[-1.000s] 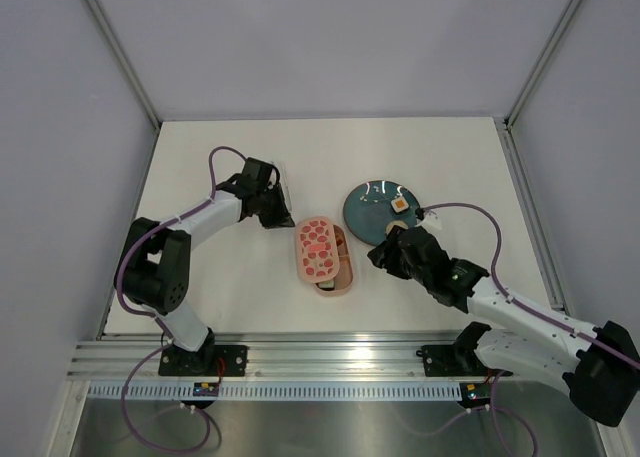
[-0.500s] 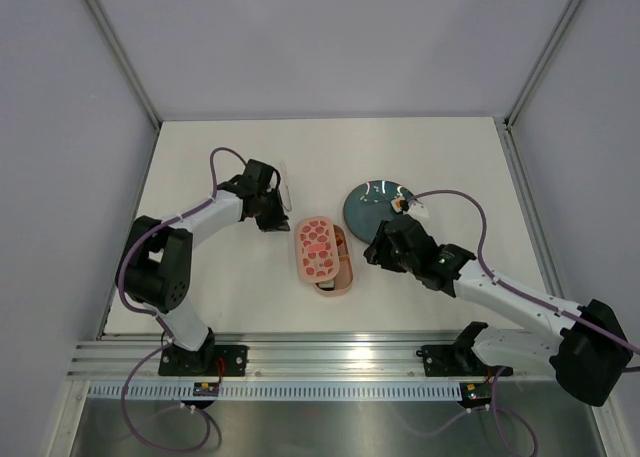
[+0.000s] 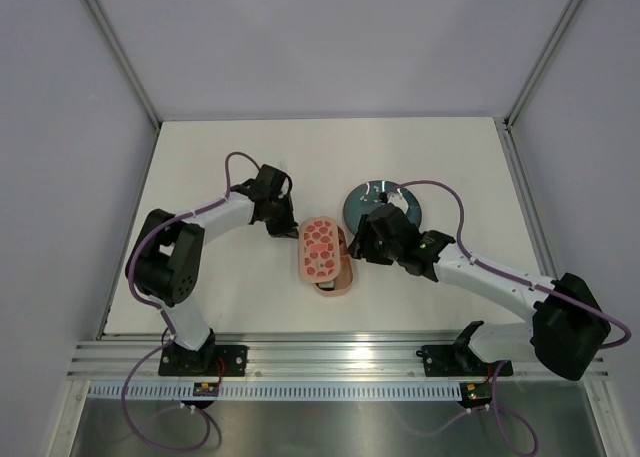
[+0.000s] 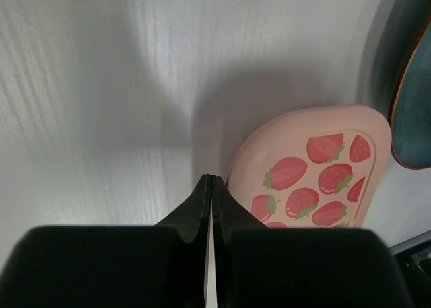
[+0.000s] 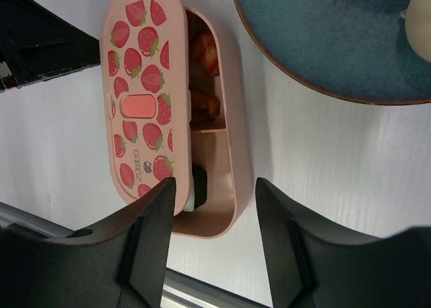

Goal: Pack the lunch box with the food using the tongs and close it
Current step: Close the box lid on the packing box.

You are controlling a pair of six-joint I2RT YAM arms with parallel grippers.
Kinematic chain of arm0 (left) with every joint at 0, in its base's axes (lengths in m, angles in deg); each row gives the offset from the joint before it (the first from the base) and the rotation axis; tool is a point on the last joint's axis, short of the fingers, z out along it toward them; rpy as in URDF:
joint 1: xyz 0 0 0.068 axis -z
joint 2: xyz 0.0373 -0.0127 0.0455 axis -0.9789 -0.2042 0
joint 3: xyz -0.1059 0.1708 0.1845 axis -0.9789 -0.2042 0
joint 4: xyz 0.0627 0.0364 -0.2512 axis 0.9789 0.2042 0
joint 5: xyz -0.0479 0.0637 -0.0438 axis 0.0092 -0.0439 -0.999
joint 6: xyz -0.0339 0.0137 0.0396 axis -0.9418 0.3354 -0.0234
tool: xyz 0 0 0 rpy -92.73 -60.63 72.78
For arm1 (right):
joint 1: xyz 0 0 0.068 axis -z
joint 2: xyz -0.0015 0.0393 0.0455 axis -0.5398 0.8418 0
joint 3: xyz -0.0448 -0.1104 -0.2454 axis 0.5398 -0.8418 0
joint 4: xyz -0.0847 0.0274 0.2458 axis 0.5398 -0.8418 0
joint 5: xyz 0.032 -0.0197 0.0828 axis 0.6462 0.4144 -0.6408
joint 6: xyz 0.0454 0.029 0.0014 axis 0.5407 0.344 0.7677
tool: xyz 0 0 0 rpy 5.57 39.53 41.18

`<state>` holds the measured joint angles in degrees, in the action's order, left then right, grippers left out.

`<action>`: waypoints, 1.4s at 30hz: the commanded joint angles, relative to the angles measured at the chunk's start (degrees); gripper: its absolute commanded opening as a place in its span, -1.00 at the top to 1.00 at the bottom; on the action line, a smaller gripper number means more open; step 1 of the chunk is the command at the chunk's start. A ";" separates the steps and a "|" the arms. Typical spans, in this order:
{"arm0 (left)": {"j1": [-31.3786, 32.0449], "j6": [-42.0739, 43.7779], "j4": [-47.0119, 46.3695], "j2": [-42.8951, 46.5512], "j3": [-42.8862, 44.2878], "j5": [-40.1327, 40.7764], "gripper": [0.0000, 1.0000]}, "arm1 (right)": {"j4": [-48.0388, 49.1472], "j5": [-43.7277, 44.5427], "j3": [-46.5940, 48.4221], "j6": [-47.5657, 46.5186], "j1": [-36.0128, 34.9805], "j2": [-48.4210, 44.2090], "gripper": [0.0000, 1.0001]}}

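The pink lunch box (image 3: pixel 338 267) lies mid-table. Its strawberry-print lid (image 3: pixel 318 249) rests askew on it, shifted left, so the right side stays uncovered. In the right wrist view the lunch box (image 5: pixel 232 146) holds orange-red sausage bits (image 5: pixel 205 52) in one compartment and a white cube with a dark top (image 5: pixel 196 187) in the other, half under the lid (image 5: pixel 138 99). My right gripper (image 5: pixel 214 183) is open just above the box's right side. My left gripper (image 4: pixel 211 181) is shut and empty, with its tip at the lid's (image 4: pixel 316 166) left edge. The tongs are partly in view, behind my left gripper.
A dark teal plate (image 3: pixel 376 199) sits behind and right of the box, partly under my right arm. A pale food piece (image 5: pixel 423 25) shows at its edge in the right wrist view. The metal rail (image 3: pixel 320 362) runs along the near table edge.
My right gripper has swung left from the plate to the lunch box's right side and opened slightly. My left gripper has moved down a little, to the lid's edge.
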<state>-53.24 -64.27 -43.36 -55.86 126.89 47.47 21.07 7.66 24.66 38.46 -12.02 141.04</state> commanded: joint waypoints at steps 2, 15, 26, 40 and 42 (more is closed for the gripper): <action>0.87 -0.41 -3.68 1.15 0.82 -2.77 1.00 | 1.89 -1.11 2.95 0.86 -0.49 2.04 -0.19; 2.45 -2.69 -2.98 6.85 -2.16 -3.30 1.00 | 3.30 -4.80 5.15 2.71 1.88 8.89 -0.21; 3.24 -4.01 -1.13 11.60 -4.36 -3.83 1.00 | 6.37 -7.53 5.33 3.59 3.82 11.53 -0.21; 1.40 -0.93 0.98 2.74 -1.38 4.88 1.00 | 3.13 -4.28 2.51 4.21 7.50 6.96 -0.18; 1.40 -0.93 0.54 1.42 -0.58 4.26 1.00 | 1.72 -4.28 3.39 4.03 8.03 8.54 -0.15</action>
<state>-51.82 -66.15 -40.75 -52.87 123.43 50.90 24.87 2.20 27.48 42.20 -5.09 149.41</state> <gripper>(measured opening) 0.002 0.584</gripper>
